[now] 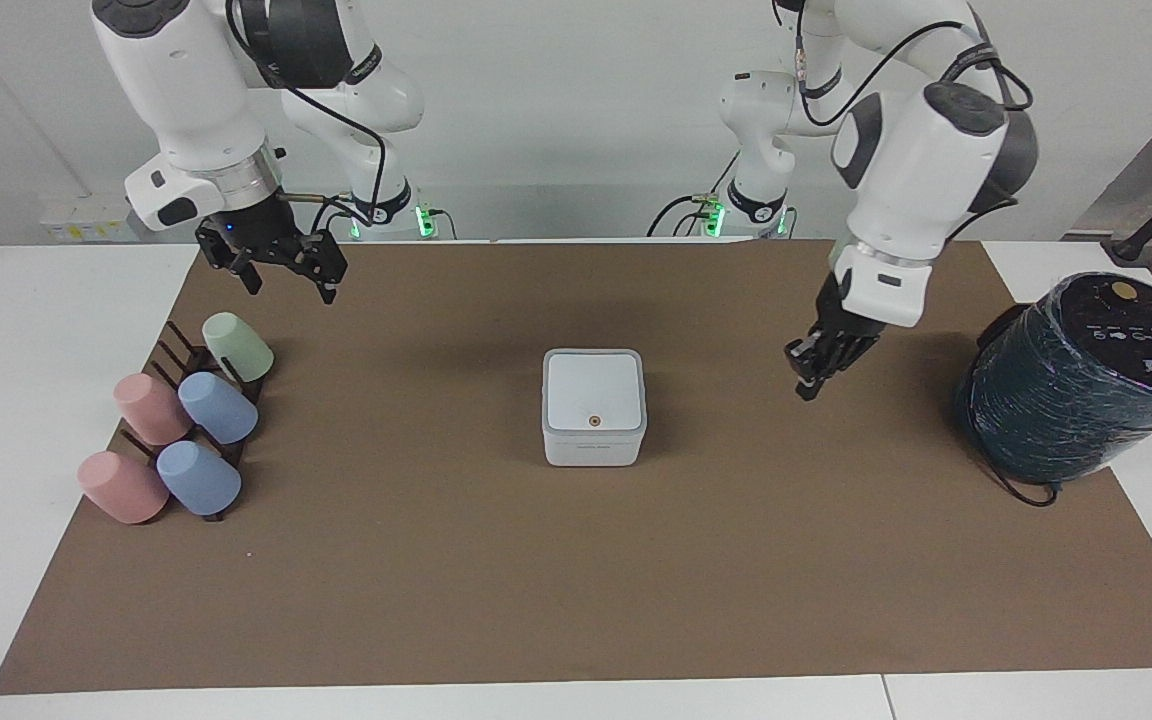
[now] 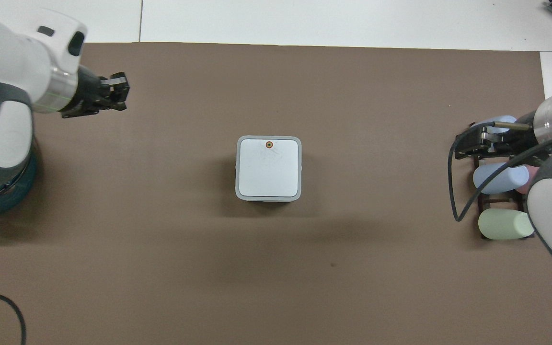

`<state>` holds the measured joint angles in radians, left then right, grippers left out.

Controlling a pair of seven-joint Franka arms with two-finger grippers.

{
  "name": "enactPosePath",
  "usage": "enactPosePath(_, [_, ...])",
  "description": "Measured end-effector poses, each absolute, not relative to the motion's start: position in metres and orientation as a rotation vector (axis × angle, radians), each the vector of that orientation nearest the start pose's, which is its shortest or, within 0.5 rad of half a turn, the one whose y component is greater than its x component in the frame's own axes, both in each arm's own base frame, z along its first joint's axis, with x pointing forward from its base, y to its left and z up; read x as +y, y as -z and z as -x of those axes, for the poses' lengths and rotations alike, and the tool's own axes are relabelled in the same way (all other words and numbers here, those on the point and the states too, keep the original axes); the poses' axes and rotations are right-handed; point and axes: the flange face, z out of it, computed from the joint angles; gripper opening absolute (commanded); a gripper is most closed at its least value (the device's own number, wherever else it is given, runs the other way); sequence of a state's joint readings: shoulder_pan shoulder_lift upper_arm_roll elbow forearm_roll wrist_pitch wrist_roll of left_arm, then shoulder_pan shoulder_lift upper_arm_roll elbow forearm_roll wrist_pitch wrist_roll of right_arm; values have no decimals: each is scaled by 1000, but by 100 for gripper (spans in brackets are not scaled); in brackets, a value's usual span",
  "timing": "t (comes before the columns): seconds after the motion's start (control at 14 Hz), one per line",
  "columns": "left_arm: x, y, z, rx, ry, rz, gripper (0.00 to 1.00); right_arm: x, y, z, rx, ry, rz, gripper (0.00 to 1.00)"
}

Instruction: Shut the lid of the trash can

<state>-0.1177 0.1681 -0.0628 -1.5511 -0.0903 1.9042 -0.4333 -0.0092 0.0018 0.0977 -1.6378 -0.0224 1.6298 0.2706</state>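
The small white trash can point(image 1: 593, 445) stands in the middle of the brown mat. Its white lid point(image 1: 594, 388) lies flat on it, closed, orange dot on top. It also shows in the overhead view point(image 2: 269, 168). My left gripper point(image 1: 806, 385) hangs in the air over the bare mat between the trash can and the dark teal cylinder, shut and empty, clear of the lid; it shows in the overhead view too point(image 2: 120, 91). My right gripper point(image 1: 284, 275) waits open and empty above the cup rack.
A dark rack with several pastel cups point(image 1: 181, 425) lies at the right arm's end of the mat point(image 1: 576, 580). A large dark teal-wrapped cylinder point(image 1: 1076, 385) with a cable stands at the left arm's end.
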Motion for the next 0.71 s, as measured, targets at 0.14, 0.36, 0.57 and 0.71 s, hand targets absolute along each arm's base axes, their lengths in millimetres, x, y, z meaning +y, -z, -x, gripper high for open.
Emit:
enactPosePath(0.14, [-71,-580,-613,-299,194,3247,0,47,-597,-557,286,-9,3152,100])
enactPosePath(0.36, [-28,-591,-597,-107,100,3238,0,47,-597,-557,286,-9,3152,100])
enactPosePath(0.57, [-10,-601,-587,44,78,3168,0,47,-597,-557,286,-9,3152,100])
enactPosePath(0.71, [-11,-604,-584,86,80,3150,20,47,-597,-557,286,-9,3152,100])
